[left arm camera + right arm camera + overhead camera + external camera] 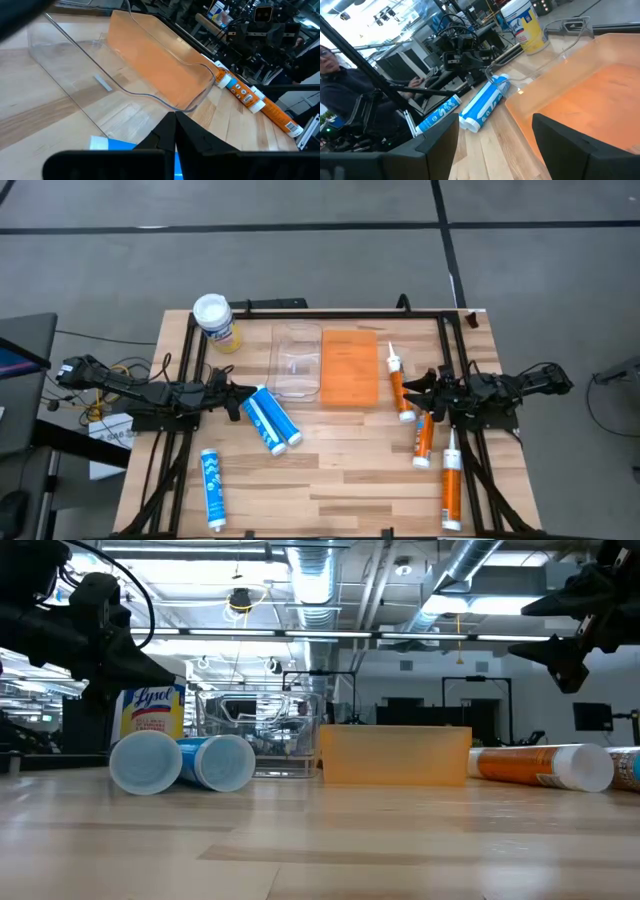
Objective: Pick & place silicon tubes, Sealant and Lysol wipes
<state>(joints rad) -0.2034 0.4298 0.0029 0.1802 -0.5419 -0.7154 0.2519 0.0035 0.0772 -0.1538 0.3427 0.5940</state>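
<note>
The Lysol wipes canister (215, 320), with a white lid and a yellow label, stands upright at the table's far left; it also shows in the low view (152, 712). Two blue silicone tubes (271, 418) lie side by side on the table left of centre, and a third blue tube (211, 488) lies near the front left. Three orange sealant tubes (400, 386), (425, 438), (452, 480) lie at the right. My left gripper (248, 392) is shut and hangs above the table at the far end of the two blue tubes (107, 144), touching nothing. My right gripper (413, 387) is open and empty beside the farthest orange tube.
A clear plastic bin (297, 360) and an orange bin (350, 367) stand side by side at the table's far middle, between the two grippers. A black frame (330, 312) runs along the table's far edge and sides. A person (340, 85) sits beyond the table's left side.
</note>
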